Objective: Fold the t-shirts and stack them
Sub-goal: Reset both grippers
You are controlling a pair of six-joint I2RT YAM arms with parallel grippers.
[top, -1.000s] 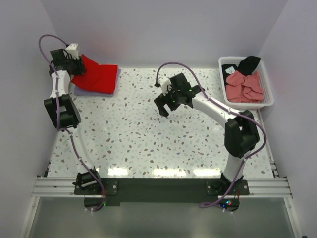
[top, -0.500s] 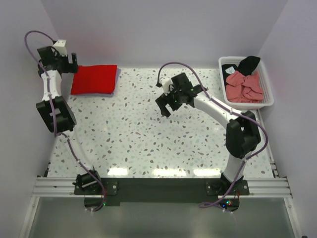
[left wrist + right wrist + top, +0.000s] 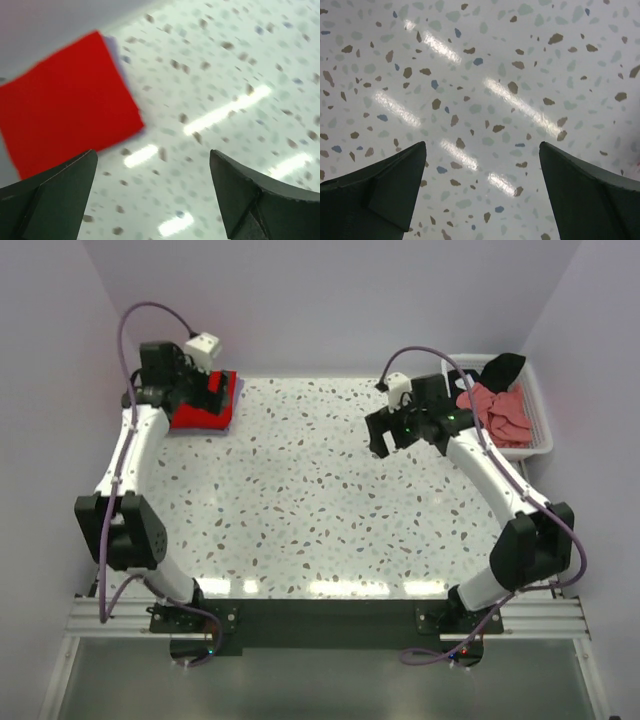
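A folded bright red t-shirt [image 3: 197, 419] lies at the table's far left corner on a pale lavender one [image 3: 233, 400] whose edge peeks out. My left gripper [image 3: 212, 392] hovers open over this stack, holding nothing. In the left wrist view the red t-shirt [image 3: 65, 100] lies flat beyond the open left gripper [image 3: 152, 195], with a lavender rim [image 3: 116, 50]. My right gripper [image 3: 386, 438] hangs open over bare table, left of the basket. The right wrist view shows the right gripper [image 3: 482, 190] with only the speckled tabletop between its fingers. Salmon-pink t-shirts [image 3: 493, 412] and a black one [image 3: 502, 367] lie crumpled in the basket.
A white slatted basket [image 3: 541, 433] stands at the far right corner against the wall. Lavender walls close in the speckled table [image 3: 300, 510] at the back and both sides. The arms' bases sit on the rail [image 3: 320, 618] at the near edge.
The left gripper let go of the red t-shirt, which now lies flat, drew back left, then swung right over the stack. The right arm moved right, toward the basket.
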